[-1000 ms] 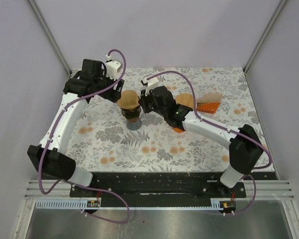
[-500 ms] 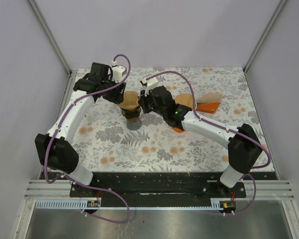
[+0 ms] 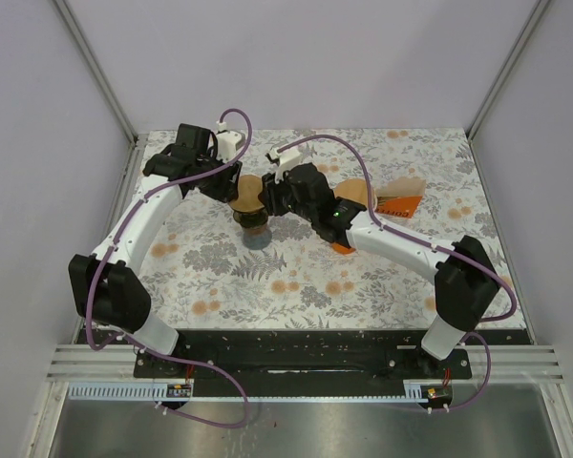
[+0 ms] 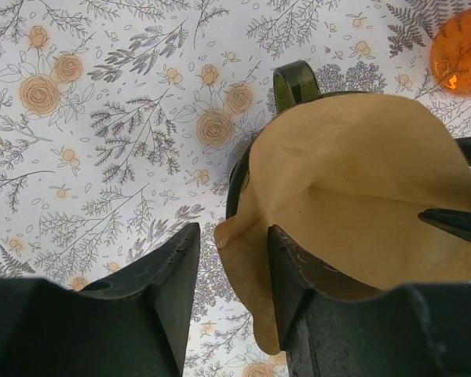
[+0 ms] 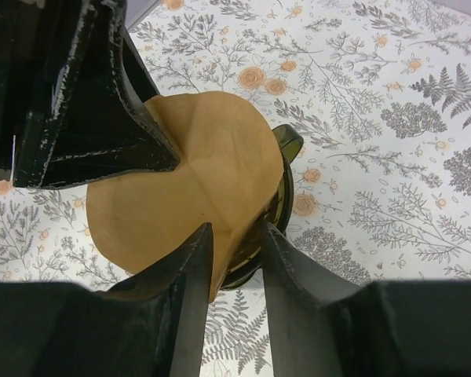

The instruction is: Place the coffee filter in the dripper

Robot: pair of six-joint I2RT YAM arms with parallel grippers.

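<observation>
Your left fingers (image 4: 161, 298) stand a narrow way apart. The loose lower flap of the coffee filter (image 4: 353, 196) hangs in the slot between them. It lies against one finger, and a strip of worktop (image 4: 102, 118) shows beside the other, so they are not pressed onto the paper. Your right fingers (image 5: 173, 306) are even narrower and straddle the filter's near rim; you cannot tell whether they pinch it.

The filter is tan paper opened into a creased cone, its mouth wider than the dripper (image 4: 294, 78). It sits tilted in the top of the dripper, with paper spilling over the rim. The dripper is dark olive with a loop handle.

The left wrist view looks into the open cone and shows a black tip of a right finger at its far side. The right wrist view shows the paper's broad creased face, with a left finger's point lying on it. Only the top view shows both arms meeting over the dripper, toward the back of the worktop and left of centre.

The worktop is white, printed with grey ferns and orange flowers. An orange object (image 3: 399, 204) with tan paper lies to the right. Pale lilac walls and metal frame posts enclose the space.
</observation>
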